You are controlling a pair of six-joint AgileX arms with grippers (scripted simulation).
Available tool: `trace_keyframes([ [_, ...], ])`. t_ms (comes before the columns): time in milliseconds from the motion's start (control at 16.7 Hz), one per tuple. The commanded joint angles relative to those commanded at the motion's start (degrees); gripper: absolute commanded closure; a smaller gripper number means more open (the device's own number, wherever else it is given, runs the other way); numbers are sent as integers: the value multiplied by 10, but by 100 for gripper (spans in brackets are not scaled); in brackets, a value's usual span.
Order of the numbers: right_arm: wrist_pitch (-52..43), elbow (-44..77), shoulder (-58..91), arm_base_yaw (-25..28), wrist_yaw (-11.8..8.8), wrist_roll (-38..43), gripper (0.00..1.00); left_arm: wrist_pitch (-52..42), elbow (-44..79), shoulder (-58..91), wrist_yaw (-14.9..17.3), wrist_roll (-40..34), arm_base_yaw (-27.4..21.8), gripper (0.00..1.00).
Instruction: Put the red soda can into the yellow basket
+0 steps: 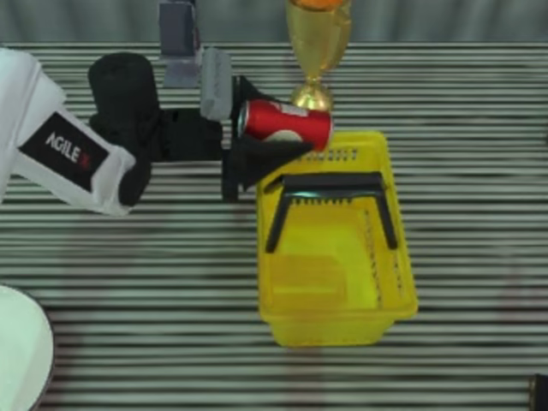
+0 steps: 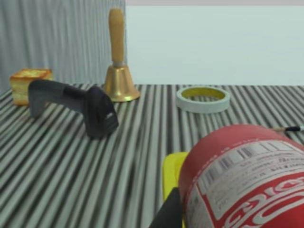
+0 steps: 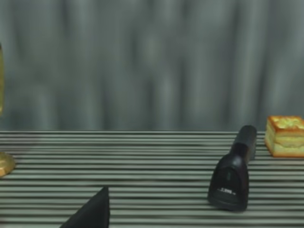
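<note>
The red soda can (image 1: 287, 122) lies on its side in the air, held over the far left corner of the yellow basket (image 1: 334, 325). My left gripper (image 1: 272, 128) is shut on it, one black finger on each side. In the left wrist view the can (image 2: 242, 180) fills the near corner beside one black finger (image 2: 171, 213), with a strip of the basket's yellow rim (image 2: 173, 171) below it. The basket's black handle (image 1: 330, 184) is folded across its far half. My right arm is outside the top view. Only one black fingertip (image 3: 97, 211) of it shows, standing off to one side with nothing against it.
A gold goblet (image 1: 317, 43) stands just behind the basket. A grey block (image 1: 178, 34) sits at the far edge and a white round thing (image 1: 17, 351) at the front left. The wrist views show a black scanner (image 2: 80, 104), a bell (image 2: 118, 80), a tape ring (image 2: 203, 98) and a cake piece (image 3: 285, 135).
</note>
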Motion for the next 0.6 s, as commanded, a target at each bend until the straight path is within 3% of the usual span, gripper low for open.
trace_keyframes([
  [180,0,0,0,0,0,0,0,0,0,0,0,0,0,100],
  [600,0,0,0,0,0,0,0,0,0,0,0,0,0,47],
])
